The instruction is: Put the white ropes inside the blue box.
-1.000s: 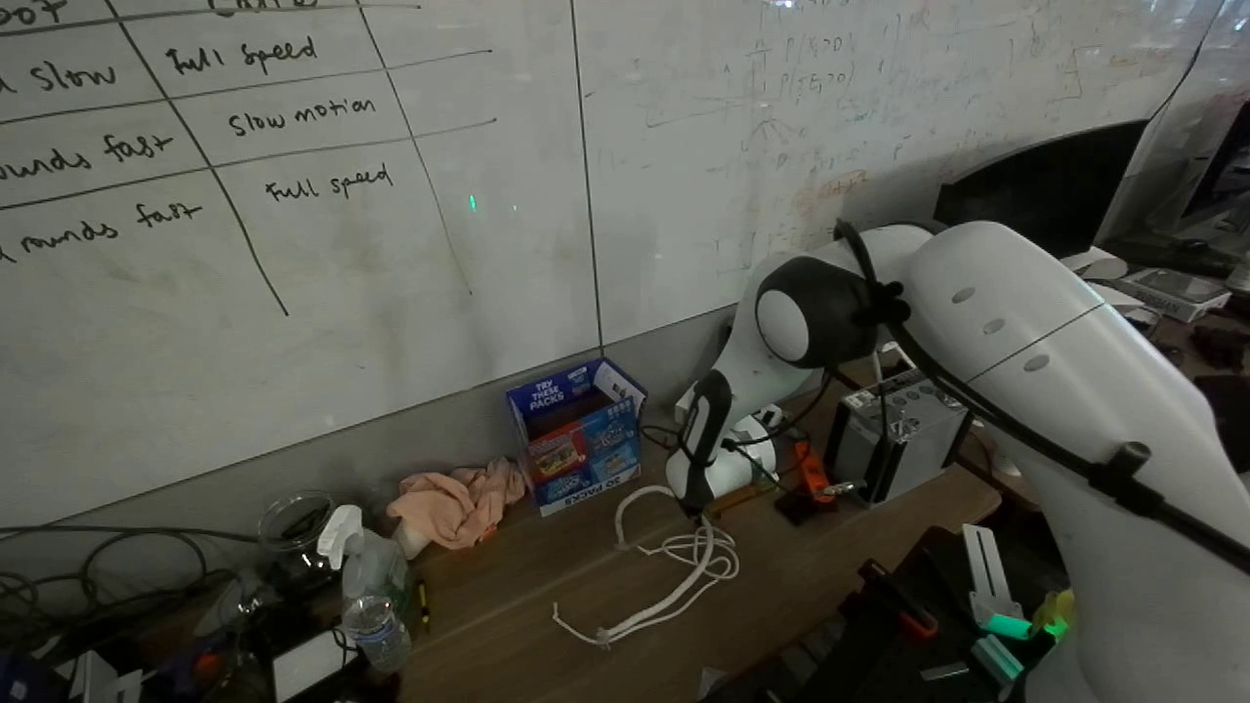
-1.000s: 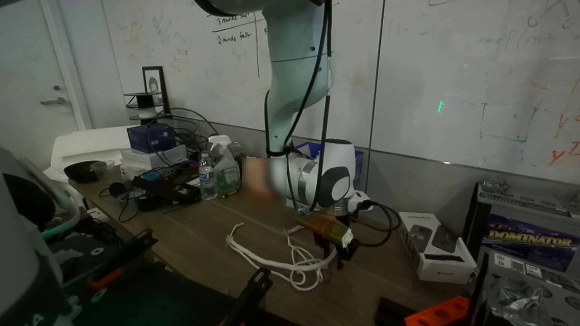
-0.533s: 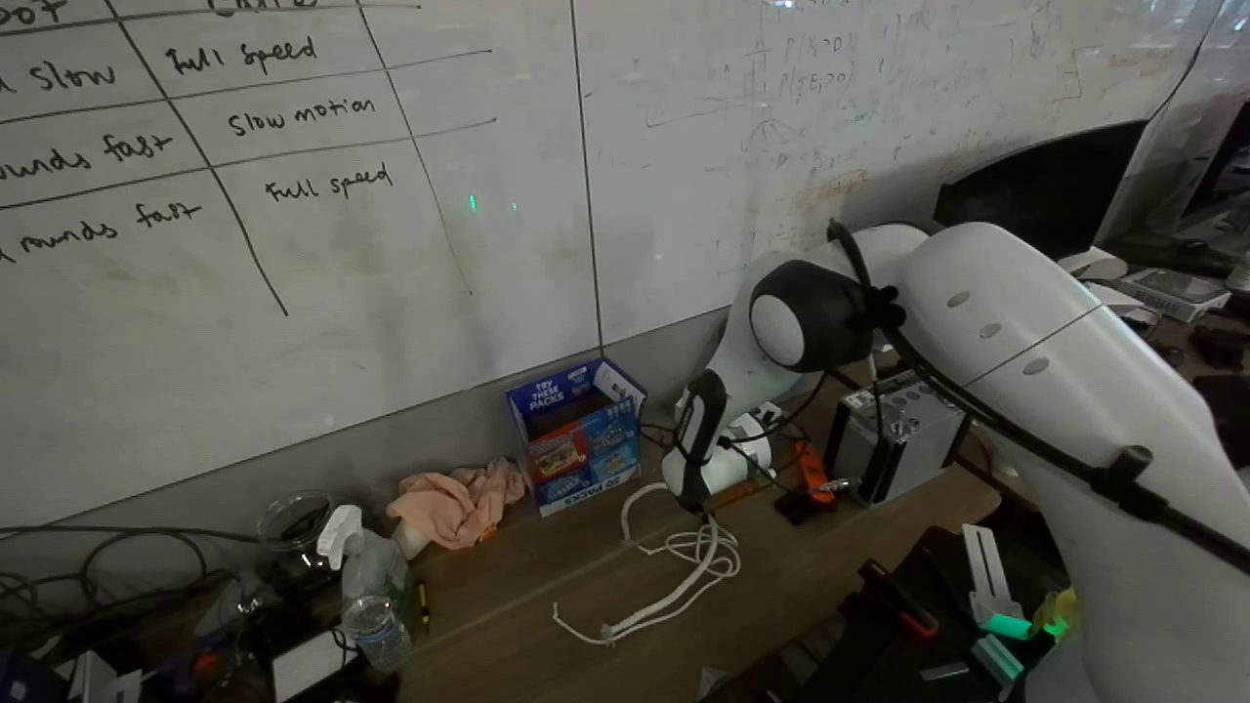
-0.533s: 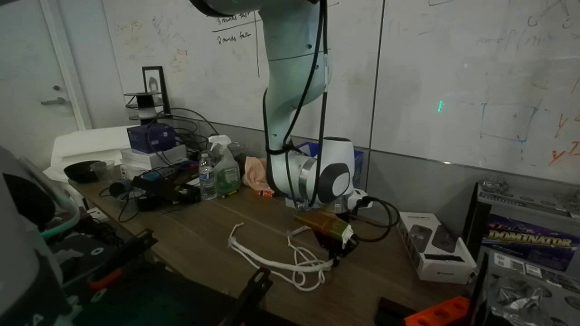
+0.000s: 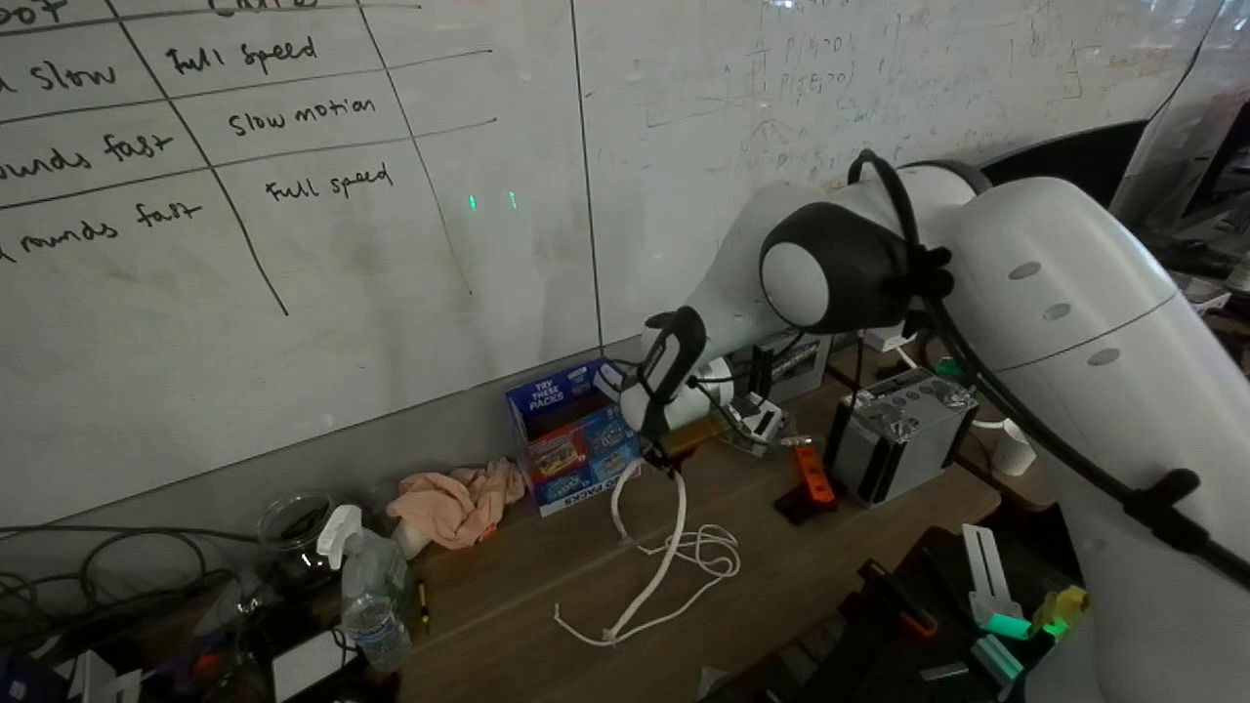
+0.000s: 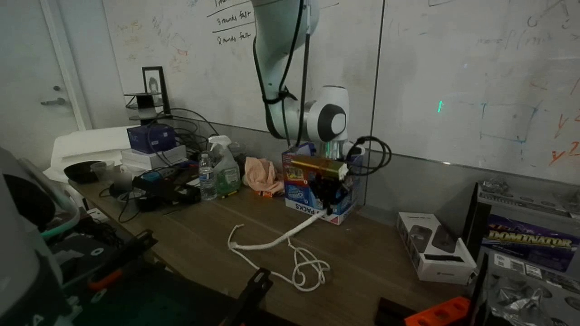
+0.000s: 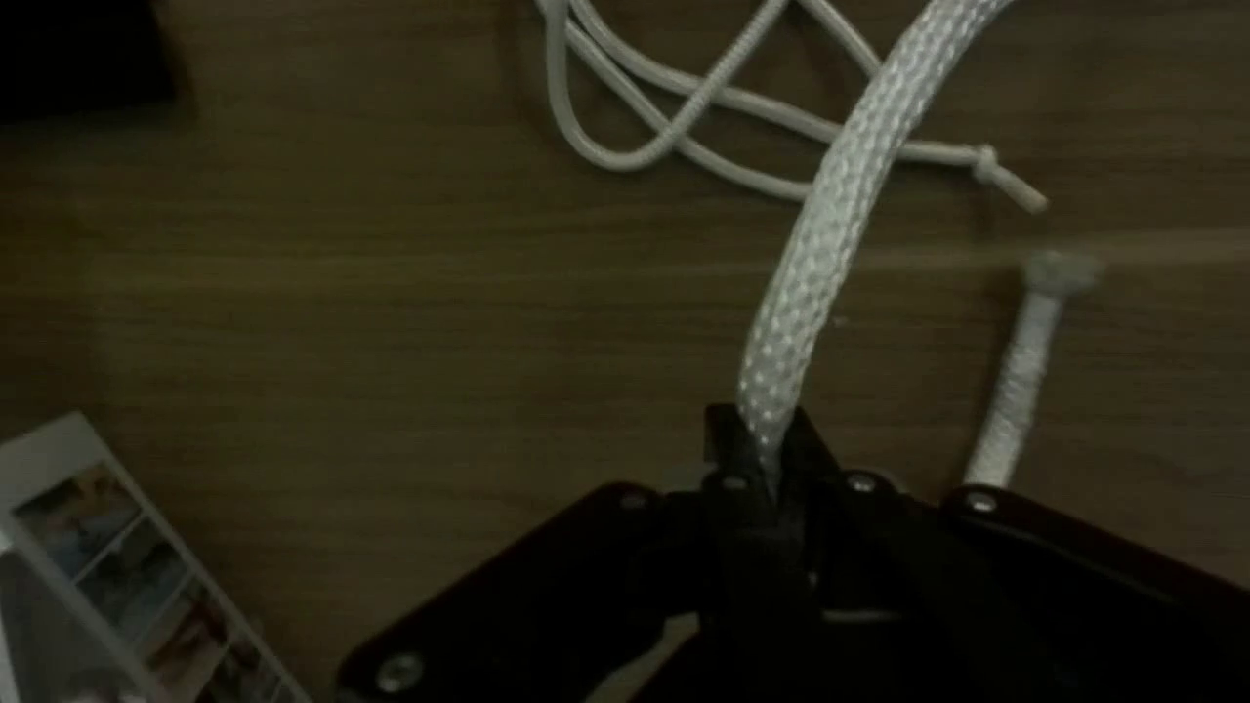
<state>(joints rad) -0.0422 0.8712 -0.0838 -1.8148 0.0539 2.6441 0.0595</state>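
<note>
The white rope [image 5: 654, 586] has a thick braided part and thin cords. My gripper [image 5: 664, 467] is shut on the thick part; in the wrist view the rope [image 7: 830, 215] runs up from between the fingertips [image 7: 770, 439]. In an exterior view the rope [image 6: 281, 240] slopes from the raised gripper [image 6: 330, 209] down to the table, where thin loops lie. A short thick end hangs on the gripper's other side. The blue box [image 5: 576, 469] stands open-topped against the wall; its front also shows in an exterior view [image 6: 299, 192]. My gripper is in front of it, below its rim.
A peach cloth [image 5: 454, 508], a spray bottle [image 5: 371, 561] and a water bottle [image 5: 376, 635] stand beside the box. A white carton [image 6: 432, 251], an orange piece [image 6: 439, 312] and a grey metal case [image 5: 898, 434] lie on the opposite side. The whiteboard wall is behind.
My gripper has risen from the table and moved toward the blue box, lifting the thick rope part with it. The thin loops stay on the table.
</note>
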